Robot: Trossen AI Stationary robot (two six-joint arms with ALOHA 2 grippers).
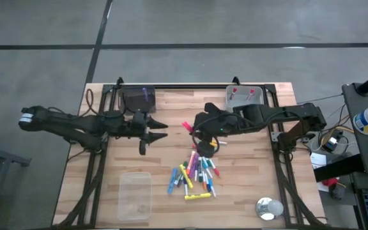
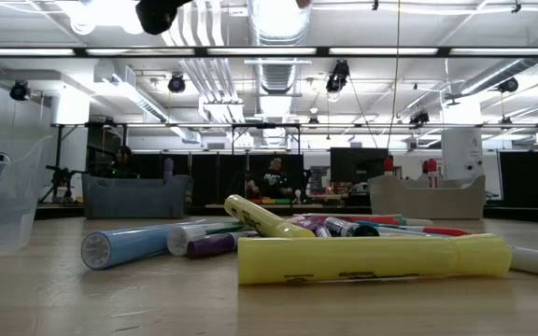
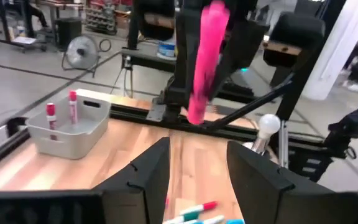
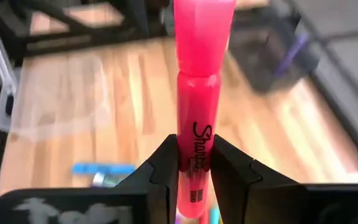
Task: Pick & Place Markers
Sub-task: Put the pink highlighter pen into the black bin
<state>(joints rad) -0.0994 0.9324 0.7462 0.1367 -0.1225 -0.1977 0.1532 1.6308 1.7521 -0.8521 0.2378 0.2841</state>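
A pink marker [image 4: 199, 93] is being clamped in the right gripper [image 4: 191, 163], raised above mid-table. The other markers [image 1: 194, 174] are lying heaped just beside it. The left gripper [image 1: 157, 129] is hovering nearby, released, over bare wood.

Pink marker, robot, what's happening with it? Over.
Right gripper shut on pink marker, lifted over pile. Left gripper open, facing it. Nothing between.

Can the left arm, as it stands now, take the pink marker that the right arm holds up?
Probably yes. The left tool is open and points at the pink plastic highlighter marker, which the right tool grips by its lower end. Only bare wooden table lies between them, so nothing blocks the way.
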